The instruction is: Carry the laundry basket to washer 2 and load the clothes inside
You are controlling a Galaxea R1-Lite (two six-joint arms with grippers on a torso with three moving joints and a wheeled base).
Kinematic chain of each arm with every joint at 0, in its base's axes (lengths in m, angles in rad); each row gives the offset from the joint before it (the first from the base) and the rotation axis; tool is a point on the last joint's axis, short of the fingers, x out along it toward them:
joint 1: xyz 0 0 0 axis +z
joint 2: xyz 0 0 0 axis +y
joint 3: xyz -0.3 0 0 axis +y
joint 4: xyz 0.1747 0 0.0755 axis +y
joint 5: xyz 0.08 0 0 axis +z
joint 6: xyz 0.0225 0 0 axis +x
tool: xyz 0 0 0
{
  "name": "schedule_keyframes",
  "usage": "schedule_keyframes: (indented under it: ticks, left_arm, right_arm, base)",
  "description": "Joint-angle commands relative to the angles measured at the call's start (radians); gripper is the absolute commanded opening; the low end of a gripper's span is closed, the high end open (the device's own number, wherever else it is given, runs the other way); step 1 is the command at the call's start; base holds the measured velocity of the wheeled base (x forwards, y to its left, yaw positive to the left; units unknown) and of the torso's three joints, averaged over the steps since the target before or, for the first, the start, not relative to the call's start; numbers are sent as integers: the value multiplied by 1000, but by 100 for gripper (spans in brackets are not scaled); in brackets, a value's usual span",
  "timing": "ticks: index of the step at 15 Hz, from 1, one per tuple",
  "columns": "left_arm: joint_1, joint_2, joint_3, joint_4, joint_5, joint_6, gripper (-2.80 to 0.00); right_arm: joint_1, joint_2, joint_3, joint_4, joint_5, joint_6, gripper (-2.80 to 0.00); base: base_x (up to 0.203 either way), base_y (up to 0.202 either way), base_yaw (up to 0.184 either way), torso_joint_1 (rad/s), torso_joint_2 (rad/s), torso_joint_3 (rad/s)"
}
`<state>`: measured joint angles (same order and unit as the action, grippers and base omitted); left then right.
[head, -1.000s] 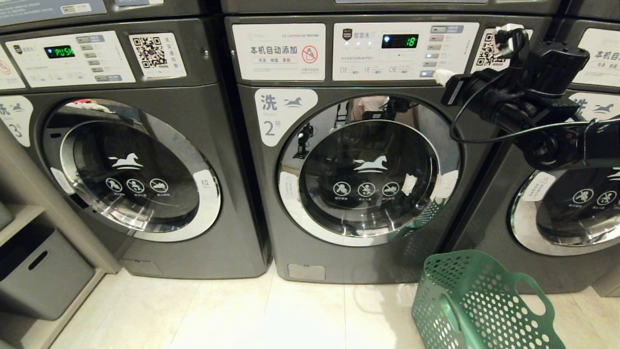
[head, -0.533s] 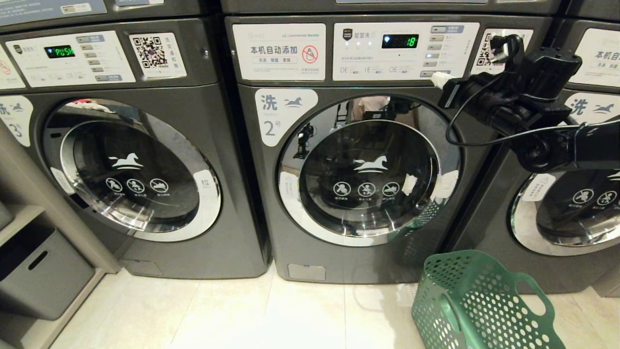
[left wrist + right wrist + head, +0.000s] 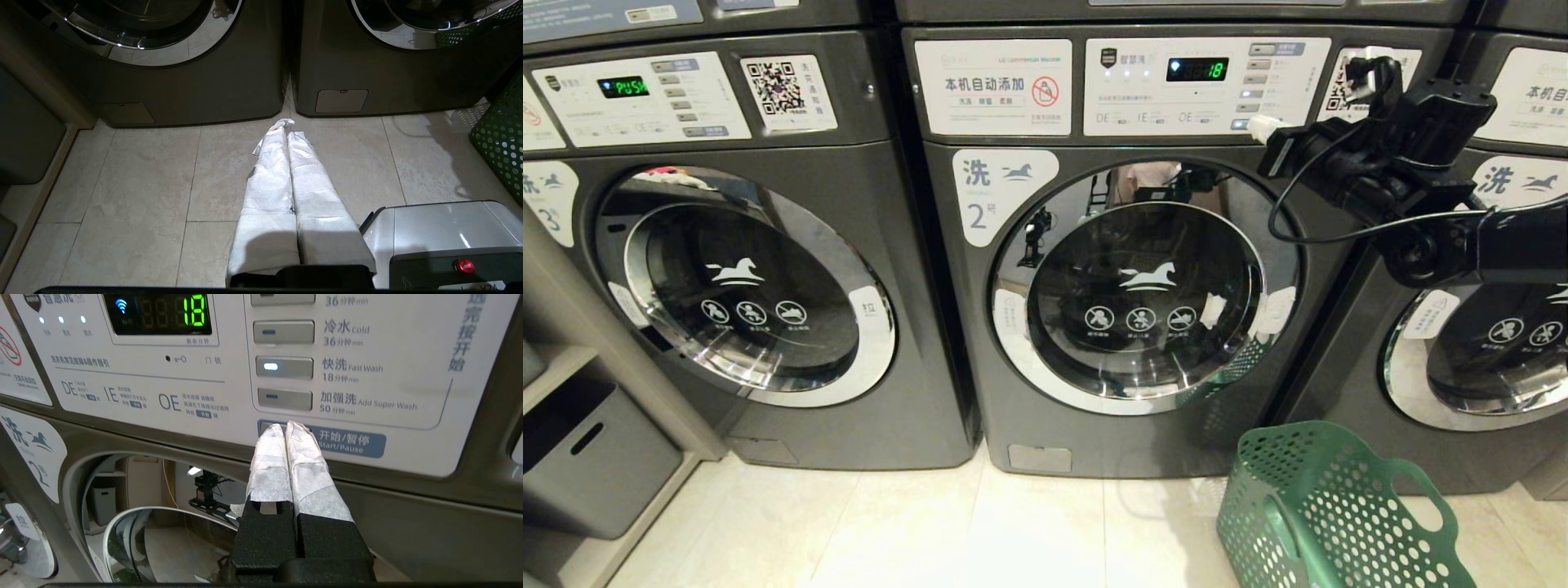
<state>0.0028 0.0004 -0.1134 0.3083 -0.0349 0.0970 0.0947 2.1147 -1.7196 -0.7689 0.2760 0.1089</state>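
Note:
Washer 2 stands in the middle with its round glass door closed, and its display reads 18. My right gripper is shut and empty. Its wrapped fingertips rest against the left end of the blue Start/Pause button on the control panel. The green laundry basket sits on the floor at the lower right, in front of the gap between washer 2 and the washer to its right. The clothes are out of view. My left gripper hangs shut and empty low over the tiles.
Washer 3 stands at the left and another washer at the right, both closed. A grey bin sits on a low shelf at the far left. My base is beside the basket.
My right arm has barely moved, its fingertips staying at the lowest button. The basket, the door and the left arm have not moved.

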Motion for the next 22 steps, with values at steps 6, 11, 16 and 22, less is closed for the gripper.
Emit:
schedule_keyframes:
  ticks: [6,11,16,22]
  left_arm:
    - [0,-2,-2,2,0,0,-280]
    - [0,-2,0,2,0,0,-280]
    - [0,-2,0,2,0,0,-280]
    - [0,-1,0,2,0,0,-280]
  right_arm:
    - [2,37,-38,-3,0,0,-280]
    - [1,68,-95,0,-1,0,-280]
    - [0,87,-103,2,-3,-1,-280]
    - [1,71,-90,2,-15,-3,-280]
  base:
    - [0,0,0,0,0,0]
    - [0,0,0,0,0,0]
    - [0,0,0,0,0,0]
    - [0,0,0,0,0,0]
